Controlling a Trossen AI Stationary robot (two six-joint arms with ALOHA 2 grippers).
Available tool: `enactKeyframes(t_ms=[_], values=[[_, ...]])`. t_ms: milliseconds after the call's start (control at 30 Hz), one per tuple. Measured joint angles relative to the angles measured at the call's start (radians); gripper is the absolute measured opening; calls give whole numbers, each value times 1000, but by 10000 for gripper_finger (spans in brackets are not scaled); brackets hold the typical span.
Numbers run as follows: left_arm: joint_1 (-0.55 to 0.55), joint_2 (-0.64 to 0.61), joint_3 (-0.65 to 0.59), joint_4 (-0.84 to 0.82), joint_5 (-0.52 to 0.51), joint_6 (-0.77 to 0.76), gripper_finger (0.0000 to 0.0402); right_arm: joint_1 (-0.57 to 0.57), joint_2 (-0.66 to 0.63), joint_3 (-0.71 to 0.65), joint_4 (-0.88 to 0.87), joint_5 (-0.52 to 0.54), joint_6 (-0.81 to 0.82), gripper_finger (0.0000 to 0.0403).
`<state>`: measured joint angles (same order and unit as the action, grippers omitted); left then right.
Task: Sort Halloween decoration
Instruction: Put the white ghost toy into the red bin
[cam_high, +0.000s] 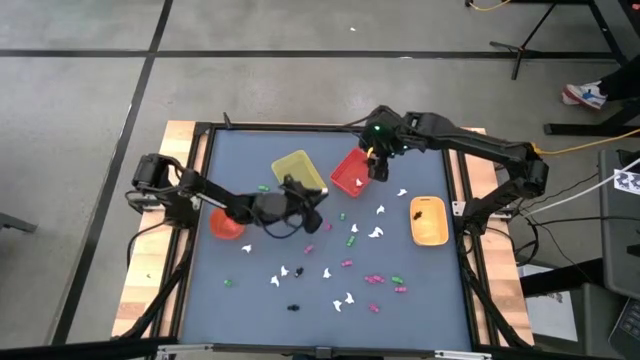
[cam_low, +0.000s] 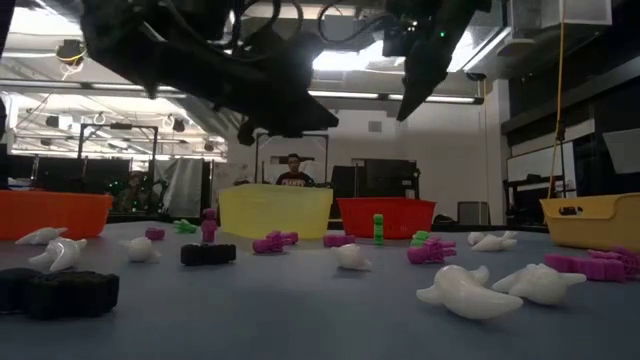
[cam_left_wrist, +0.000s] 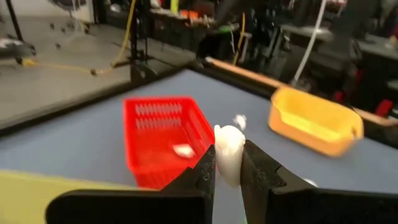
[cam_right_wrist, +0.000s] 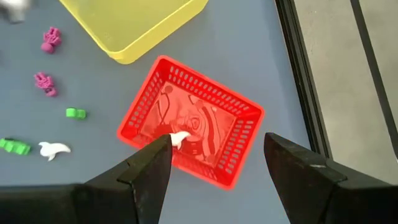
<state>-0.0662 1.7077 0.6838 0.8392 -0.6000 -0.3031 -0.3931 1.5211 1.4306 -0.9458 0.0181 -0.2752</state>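
While pinched, white trinket sits inside left gripper

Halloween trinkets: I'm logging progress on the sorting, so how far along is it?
Barely started. Done: one white trinket lies in the red basket, a dark one in the orange tray. In hand: the left gripper pinches a white trinket; the right gripper hangs open over the red basket. Left: most trinkets, such as the magenta ones, are scattered on the table.
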Motion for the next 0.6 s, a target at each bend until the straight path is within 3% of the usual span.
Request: enactKeyframes(t_ms=[267,467,600], values=[[125,28,101,14,119,113,29,0,0,84,-39,0,5,253],[170,145,246,10,203,217,29,0,0,118,-79,6,6,253],[181,229,316,6,203,235,30,0,0,141,-153,23,7,253]])
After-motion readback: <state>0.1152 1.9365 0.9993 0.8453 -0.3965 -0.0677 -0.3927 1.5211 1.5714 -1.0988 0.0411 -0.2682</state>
